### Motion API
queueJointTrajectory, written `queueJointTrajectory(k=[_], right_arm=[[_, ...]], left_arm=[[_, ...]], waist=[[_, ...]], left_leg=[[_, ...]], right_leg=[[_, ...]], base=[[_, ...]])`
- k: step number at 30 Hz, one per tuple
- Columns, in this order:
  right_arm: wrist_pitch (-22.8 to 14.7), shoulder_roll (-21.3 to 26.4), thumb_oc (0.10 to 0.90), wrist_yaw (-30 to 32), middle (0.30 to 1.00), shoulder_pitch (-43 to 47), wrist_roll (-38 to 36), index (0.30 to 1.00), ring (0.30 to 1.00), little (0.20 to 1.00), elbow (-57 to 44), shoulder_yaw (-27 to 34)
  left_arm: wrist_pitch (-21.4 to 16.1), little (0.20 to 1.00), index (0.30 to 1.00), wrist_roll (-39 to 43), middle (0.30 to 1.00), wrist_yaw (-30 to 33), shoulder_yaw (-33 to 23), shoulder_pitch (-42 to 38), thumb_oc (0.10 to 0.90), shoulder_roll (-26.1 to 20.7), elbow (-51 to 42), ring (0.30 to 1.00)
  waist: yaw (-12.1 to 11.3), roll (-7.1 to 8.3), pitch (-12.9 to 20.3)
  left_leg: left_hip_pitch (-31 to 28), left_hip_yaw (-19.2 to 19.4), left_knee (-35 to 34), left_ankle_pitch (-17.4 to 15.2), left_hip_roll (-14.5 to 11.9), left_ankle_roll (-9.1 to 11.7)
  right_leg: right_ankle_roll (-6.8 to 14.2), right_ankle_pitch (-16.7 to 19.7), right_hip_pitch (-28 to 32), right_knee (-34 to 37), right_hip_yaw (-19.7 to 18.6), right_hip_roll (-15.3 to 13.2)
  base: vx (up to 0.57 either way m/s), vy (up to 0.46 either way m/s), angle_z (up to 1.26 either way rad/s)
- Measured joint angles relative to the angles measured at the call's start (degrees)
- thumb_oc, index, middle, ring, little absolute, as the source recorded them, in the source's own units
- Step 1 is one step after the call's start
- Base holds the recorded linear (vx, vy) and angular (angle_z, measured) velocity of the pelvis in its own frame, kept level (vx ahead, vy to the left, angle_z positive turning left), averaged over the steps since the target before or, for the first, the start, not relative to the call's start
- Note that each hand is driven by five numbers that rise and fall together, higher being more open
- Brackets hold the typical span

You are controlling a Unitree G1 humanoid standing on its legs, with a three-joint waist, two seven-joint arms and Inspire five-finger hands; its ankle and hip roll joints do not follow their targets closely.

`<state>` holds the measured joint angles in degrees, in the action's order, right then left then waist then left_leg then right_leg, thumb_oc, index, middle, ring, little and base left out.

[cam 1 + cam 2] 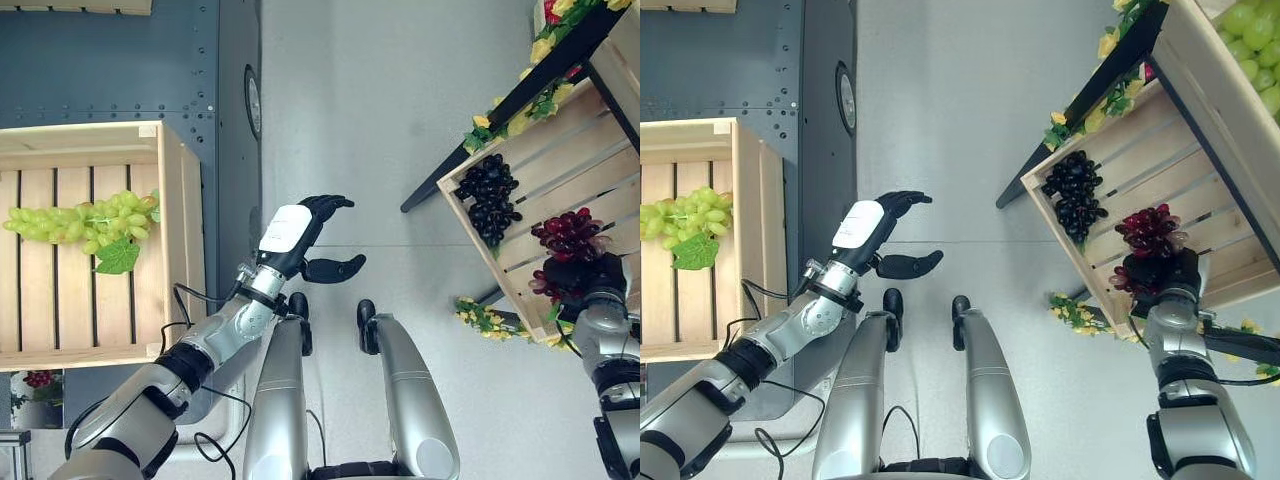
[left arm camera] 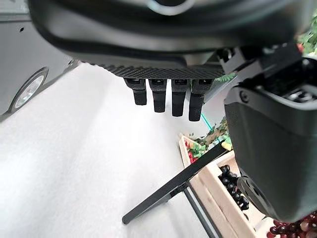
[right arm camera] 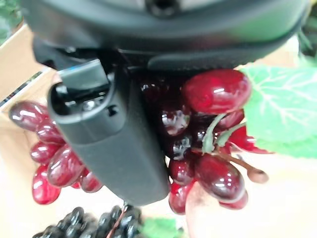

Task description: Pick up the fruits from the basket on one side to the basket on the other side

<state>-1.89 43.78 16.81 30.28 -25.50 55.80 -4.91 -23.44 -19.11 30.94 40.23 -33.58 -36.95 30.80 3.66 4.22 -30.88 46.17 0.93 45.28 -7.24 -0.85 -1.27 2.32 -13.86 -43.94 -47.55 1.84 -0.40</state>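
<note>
Red grape bunch (image 1: 567, 238): in right crate (image 1: 545, 150) by black grapes (image 1: 490, 195), near its front edge. Likely light, lumpy, berries slippery; take at stem/core. Right hand (image 3: 111, 144): on bunch, thumb curled against it. Left hand (image 1: 300, 235): released, over floor. Green grapes (image 1: 85, 220) in left crate (image 1: 175, 230).

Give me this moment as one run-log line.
right hand: on red grapes in right crate, grip unclear | left hand: open, idle mid-air | green grapes: left crate
</note>
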Motion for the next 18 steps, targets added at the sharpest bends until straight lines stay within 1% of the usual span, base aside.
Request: queueJointTrajectory(k=[3, 5, 10, 18], right_arm=[[1.96, 2.67, 0.4, 0.0, 0.3, 2.4, 0.57, 0.3, 0.3, 0.3, 0.41, -0.49], [2.44, 3.19, 0.4, 0.0, 0.3, 3.51, 0.57, 0.3, 0.3, 0.3, 0.67, -0.49], [2.67, 3.21, 0.4, -0.02, 0.3, 5.62, 0.57, 0.3, 0.3, 0.3, 0.63, -1.96], [2.66, 3.2, 0.4, -0.02, 0.3, 5.44, 0.55, 0.3, 0.3, 0.3, 0.56, -2.49]], left_arm=[[-0.04, 0.9, 0.9, 1.43, 0.9, 0.0, -0.05, -0.08, 0.8, -1.32, -0.67, 0.9], [-0.04, 0.9, 0.9, 1.59, 0.9, 0.0, 0.01, 0.03, 0.8, -1.89, -0.68, 0.9], [-0.06, 0.9, 0.9, 2.06, 0.9, -0.07, -0.09, -0.09, 0.8, -3.26, -1.09, 0.9], [-0.76, 0.9, 0.9, 2.06, 0.9, -1.28, -0.08, -0.09, 0.8, -3.97, -1.63, 0.9]], waist=[[0.19, -0.42, 0.21], [0.08, -0.41, 0.21], [-0.25, -0.38, 0.21], [-1.11, -0.38, 0.21]], left_leg=[[1.94, -0.33, 1.41, -0.35, -0.01, 0.07], [2.36, -0.53, 2.17, -0.65, -0.05, 0.12], [2.74, -0.8, 3.19, -1.03, -0.02, 0.23], [2.96, -0.92, 3.82, -1.26, -0.07, 0.25]], right_leg=[[-0.06, -0.06, -1.79, -0.96, -0.01, 0.2], [-0.18, -0.18, -2.12, -1.55, 0.1, 0.3], [-0.29, -0.69, -2.54, -2.64, 0.2, 0.35], [-0.35, -0.82, -2.69, -3.1, 0.32, 0.36]], base=[[0.01, -0.006, -0.01], [0.01, -0.038, 0.0], [0.01, -0.053, 0.0], [0.0, -0.028, 0.0]])
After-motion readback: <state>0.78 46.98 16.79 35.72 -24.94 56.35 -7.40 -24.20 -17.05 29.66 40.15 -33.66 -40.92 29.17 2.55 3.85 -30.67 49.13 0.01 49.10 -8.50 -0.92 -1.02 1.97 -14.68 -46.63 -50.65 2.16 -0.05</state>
